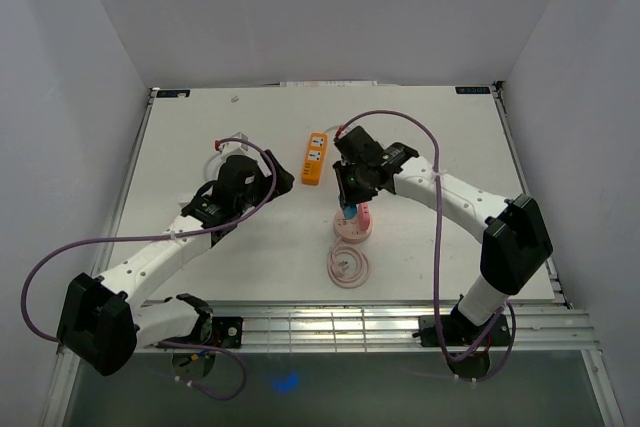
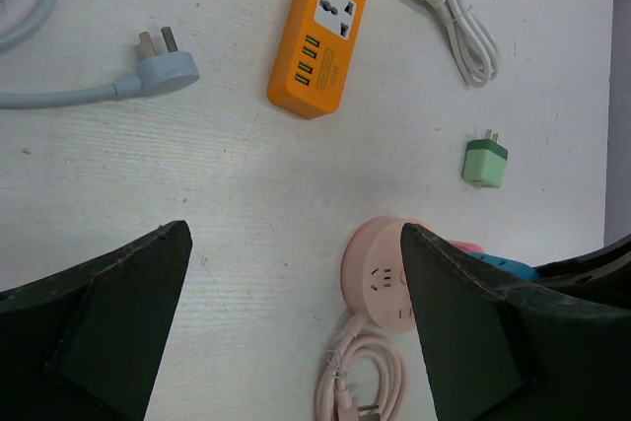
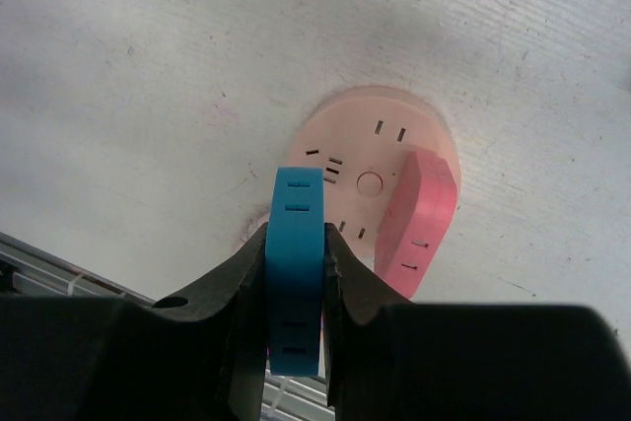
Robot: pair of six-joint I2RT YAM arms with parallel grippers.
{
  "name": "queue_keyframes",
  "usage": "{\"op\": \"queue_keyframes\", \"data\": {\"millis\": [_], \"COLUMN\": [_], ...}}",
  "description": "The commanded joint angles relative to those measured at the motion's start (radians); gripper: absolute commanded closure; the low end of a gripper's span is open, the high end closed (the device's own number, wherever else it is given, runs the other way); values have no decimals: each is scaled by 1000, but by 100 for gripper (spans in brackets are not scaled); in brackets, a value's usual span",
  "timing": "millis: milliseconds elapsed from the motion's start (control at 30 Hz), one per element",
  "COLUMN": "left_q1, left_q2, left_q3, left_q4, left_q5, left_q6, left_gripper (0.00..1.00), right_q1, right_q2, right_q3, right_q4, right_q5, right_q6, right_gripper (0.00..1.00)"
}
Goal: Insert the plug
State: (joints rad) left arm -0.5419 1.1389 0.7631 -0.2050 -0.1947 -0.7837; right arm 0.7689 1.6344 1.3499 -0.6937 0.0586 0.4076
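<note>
The right gripper (image 3: pixel 296 265) is gripping the blue plug (image 3: pixel 297 206), its jaws clamped on the plug's two flat sides and holding it edge-on over the far-left rim of the round pink socket (image 3: pixel 347 128). So the pick-up part of the job is looking done. The insertion itself is looking unfinished. From the right wrist view the plug's far end is overlapping the socket's rim beside a set of free slots. The prongs are hidden under the plug body, so it cannot be told whether they are touching the face or hanging just above it. In the top view the blue plug is showing directly over the socket, with the gripper just above it. A pink plug (image 3: pixel 419 209) is already sitting on the far-right part of the socket's face, which is leaving the slots on the near-left side as the likely target. What is remaining, by this reading, is lining the prongs up with those slots, pressing down until the body is sitting flush, and then letting go. The left gripper (image 2: pixel 294 234) is hovering to the left of the socket with its jaws wide apart and nothing between them. It is taking no part in the plugging. The socket's own coiled pink cable (image 2: pixel 360 386) is lying just on the near side of the socket. An orange power strip (image 2: pixel 320 46) and a small green adapter (image 2: pixel 485 162) are lying beyond the socket, apart from it.
</note>
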Motion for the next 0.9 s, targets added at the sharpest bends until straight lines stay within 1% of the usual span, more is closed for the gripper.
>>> {"op": "queue_keyframes", "data": {"millis": [0,233,333,600,867], "left_q1": [2,2,2,2,2], "left_q2": [-22,-14,-21,-31,-60], "left_q3": [-5,1,-5,-16,-39], "left_q4": [-2,-30,-28,-19,9], "left_q5": [-25,-43,-49,-43,-45], "left_q6": [-28,-48,-55,-68,-49], "left_gripper": [2,2,2,2,2], "right_q1": [32,38,40,44,44], "right_q2": [21,53,70,99,148], "right_q3": [-1,-26,-20,-32,-3], "right_q4": [-35,-35,-40,-18,-24], "right_q5": [95,138,129,145,147], "right_q6": [66,129,151,168,171], "right_gripper": [92,92,92,92,92]}}
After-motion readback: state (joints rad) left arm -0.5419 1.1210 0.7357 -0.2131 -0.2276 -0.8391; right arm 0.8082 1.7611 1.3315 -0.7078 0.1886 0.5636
